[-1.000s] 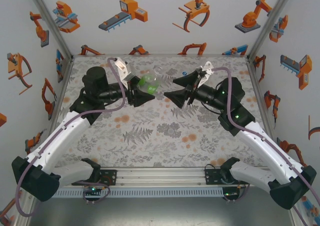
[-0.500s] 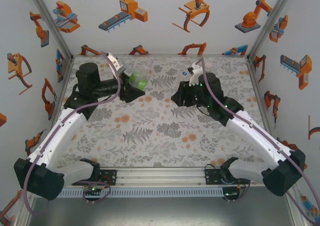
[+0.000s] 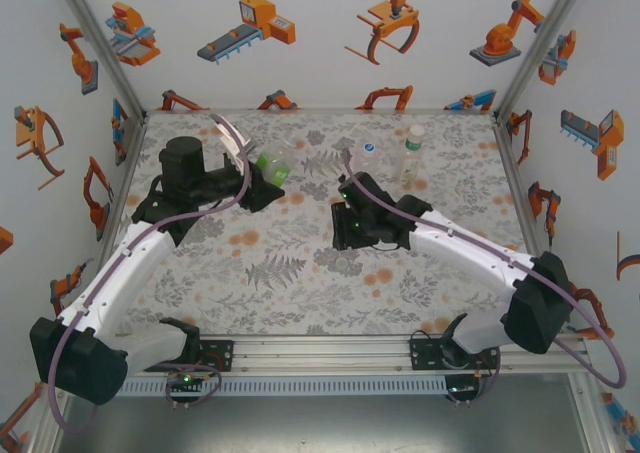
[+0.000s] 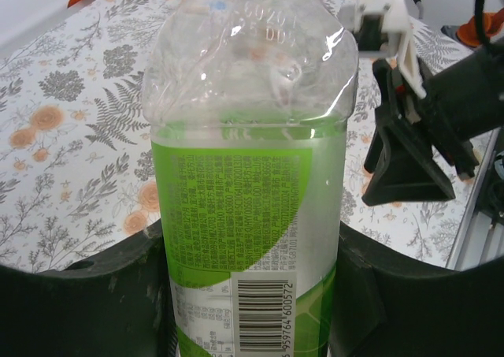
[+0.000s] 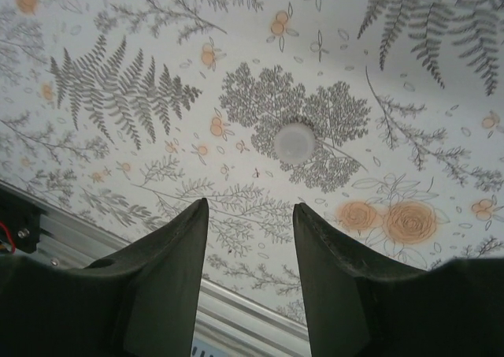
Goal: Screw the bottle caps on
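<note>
Right tool [image 5: 248, 239] spread wide, empty, above desk [image 5: 118, 97] | pale cap [image 5: 294, 143] lies flat on desk just beyond its fingertips | left tool [image 3: 262, 180] clamped round green-labelled bottle [image 4: 248, 215] | risk: an off-centre pinch may skid the low cap away; thin bottle wall may buckle or twist in grip under screwing torque
</note>
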Robot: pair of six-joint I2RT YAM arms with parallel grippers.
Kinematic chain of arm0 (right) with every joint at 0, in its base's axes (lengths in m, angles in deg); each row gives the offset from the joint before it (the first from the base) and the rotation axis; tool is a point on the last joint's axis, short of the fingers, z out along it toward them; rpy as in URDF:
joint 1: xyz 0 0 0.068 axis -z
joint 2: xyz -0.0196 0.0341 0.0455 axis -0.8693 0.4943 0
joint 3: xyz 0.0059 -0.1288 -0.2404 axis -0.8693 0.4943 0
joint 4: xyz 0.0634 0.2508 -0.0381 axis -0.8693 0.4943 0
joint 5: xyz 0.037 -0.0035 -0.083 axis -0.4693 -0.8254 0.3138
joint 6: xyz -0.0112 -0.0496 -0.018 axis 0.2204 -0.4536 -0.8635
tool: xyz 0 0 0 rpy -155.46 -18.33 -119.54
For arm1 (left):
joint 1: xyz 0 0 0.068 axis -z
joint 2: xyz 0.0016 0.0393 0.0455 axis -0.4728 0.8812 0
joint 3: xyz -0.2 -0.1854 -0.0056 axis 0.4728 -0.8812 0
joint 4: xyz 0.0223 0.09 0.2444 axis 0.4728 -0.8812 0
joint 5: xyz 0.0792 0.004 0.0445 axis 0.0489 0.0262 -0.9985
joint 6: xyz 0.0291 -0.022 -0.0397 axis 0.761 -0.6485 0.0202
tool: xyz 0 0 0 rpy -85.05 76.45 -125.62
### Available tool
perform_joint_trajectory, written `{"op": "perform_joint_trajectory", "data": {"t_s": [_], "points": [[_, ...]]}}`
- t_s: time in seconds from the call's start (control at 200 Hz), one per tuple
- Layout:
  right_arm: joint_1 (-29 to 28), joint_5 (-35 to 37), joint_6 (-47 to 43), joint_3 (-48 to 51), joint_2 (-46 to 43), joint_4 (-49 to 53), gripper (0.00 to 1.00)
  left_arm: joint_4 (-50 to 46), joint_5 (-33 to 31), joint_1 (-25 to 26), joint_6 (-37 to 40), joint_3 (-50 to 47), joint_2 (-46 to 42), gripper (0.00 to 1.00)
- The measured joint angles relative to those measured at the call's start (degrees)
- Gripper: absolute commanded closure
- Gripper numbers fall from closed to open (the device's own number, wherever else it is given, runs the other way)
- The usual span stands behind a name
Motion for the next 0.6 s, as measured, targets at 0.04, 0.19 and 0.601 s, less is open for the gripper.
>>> {"op": "perform_joint_trajectory", "data": {"t_s": [0.04,0.19,0.601], "points": [[-0.3,0.1,0.6,0.0,1.2,0.3,0.51,0.0,-0.2,0.0,0.0,0.0,-0.1,0.96],[-1.1,0.4,1.9,-0.4,6.4,1.5,0.50,0.1,-0.8,0.0,0.0,0.0,-0.1,0.96],[-1.3,3.2,4.2,-0.2,13.2,-1.3,0.49,0.1,-1.0,0.0,0.0,0.0,-0.1,0.93]]}}
